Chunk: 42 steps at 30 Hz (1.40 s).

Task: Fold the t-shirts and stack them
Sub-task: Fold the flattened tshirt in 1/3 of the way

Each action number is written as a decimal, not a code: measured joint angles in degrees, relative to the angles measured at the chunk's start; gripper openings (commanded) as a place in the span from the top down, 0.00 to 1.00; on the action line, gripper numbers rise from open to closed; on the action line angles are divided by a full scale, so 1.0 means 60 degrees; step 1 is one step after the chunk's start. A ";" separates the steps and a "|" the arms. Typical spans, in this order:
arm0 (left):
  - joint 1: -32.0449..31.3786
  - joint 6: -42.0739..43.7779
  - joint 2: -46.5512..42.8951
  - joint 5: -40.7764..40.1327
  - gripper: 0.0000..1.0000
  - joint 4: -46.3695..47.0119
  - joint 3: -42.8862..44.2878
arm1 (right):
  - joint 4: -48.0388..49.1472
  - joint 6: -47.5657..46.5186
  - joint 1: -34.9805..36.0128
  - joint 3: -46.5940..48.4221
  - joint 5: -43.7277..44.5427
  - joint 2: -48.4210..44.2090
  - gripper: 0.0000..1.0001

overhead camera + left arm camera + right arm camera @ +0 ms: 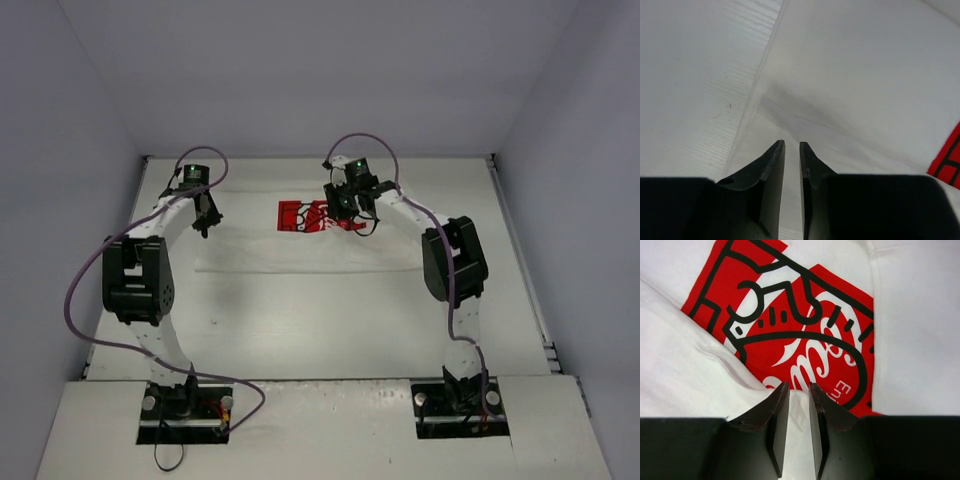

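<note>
1. Pale walls (300, 70) box in a white bench (300, 330) on three sides.
2. The shirt (300, 250) lies flat across the bench's far half as a wide band. Its red graphic (305, 215) faces up near the far edge.
3. The left gripper (205, 222) hangs at the band's left end, over the cloth's edge. Its jaws are parted by a narrow slit with nothing between them.
4. The right gripper (350, 212) hovers over the right part of the graphic, also barely apart and empty.
5. Both sit between the band's far and near edges, likely so each can pinch the cloth for the next fold; the band looks too wide to count as done.
</note>
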 measured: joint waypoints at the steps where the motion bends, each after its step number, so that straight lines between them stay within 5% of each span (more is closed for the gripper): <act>1: 0.0000 0.0009 0.0226 -0.0005 0.88 -0.0009 0.0002 | 0.0015 0.0042 -0.0010 -0.0127 0.0082 -0.0200 0.78; 11: 0.0000 0.0096 0.1971 -0.0097 0.89 -0.0167 0.0962 | 0.0177 0.0817 -0.0932 -0.2374 0.1526 -0.2814 0.77; 13: 0.0000 0.0093 0.2147 -0.0104 0.81 -0.0124 0.1281 | 0.0181 0.1016 -0.1099 -0.2806 0.1961 -0.2957 0.74; 15: -0.0012 0.0072 0.2124 -0.0098 0.56 -0.0139 0.1329 | 0.0176 0.1271 -0.1142 -0.3263 0.2508 -0.2971 0.71; 18: -0.0088 0.0025 0.1841 -0.0185 0.42 -0.0159 0.1161 | 0.0101 0.1648 -0.1140 -0.3873 0.3198 -0.2971 0.61; 25: -0.0450 -0.0012 0.0462 -0.0384 0.42 -0.0232 -0.0484 | 0.0154 0.2298 -0.1140 -0.4738 0.4098 -0.2950 0.42; 35: -0.0448 -0.0513 -0.0335 -0.0284 0.42 -0.0219 -0.2295 | 0.1141 0.3631 -0.1140 -0.6708 0.4116 -0.3853 0.40; 42: -0.0353 -0.0652 -0.2357 -0.0111 0.42 -0.1465 -0.4199 | -0.0882 0.5030 -0.0977 -0.8483 0.4325 -0.6448 0.39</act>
